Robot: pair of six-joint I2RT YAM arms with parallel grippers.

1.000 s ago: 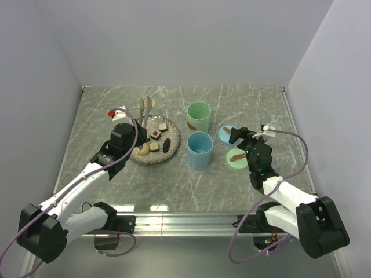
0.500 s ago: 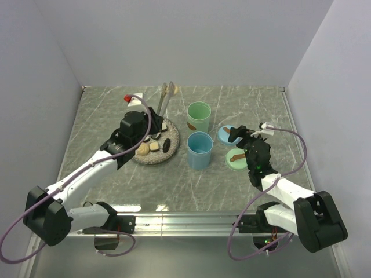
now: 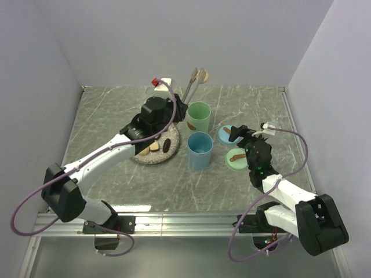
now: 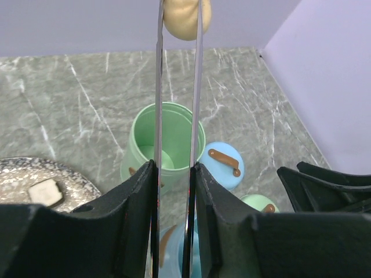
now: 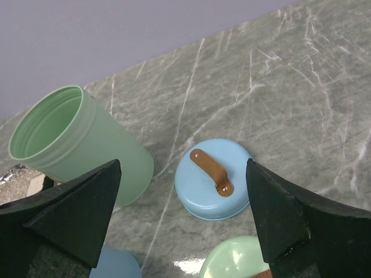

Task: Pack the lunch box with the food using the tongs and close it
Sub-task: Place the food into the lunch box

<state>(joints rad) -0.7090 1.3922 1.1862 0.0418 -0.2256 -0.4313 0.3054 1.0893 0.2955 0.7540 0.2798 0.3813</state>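
Over the last second our left arm has swung off the plate (image 3: 152,161), at 9 o'clock on the table (image 3: 174,185), and across toward the green cup (image 3: 199,116) near the centre, taking the tongs with it. Our right arm waits at 3 o'clock, its right gripper (image 5: 181,205) spread wide and empty near the blue lid (image 5: 213,185). The blue cup (image 3: 200,150) sits at 6 o'clock of the green one.

Our left gripper (image 4: 174,191) is pinching the tongs (image 4: 159,87) partway along their arms, squeezing them onto a beige ball (image 4: 185,17) at the tips. The tongs' long axis runs from the gripper toward 1 o'clock in the top view. Their tips are raised and point at the back wall, so the ball appears to hang past the green cup's far rim.

We judge this to be the carry of one piece of food. Next, the tips need to come back and dip over the cup's mouth, and then the squeeze should ease to drop the ball.
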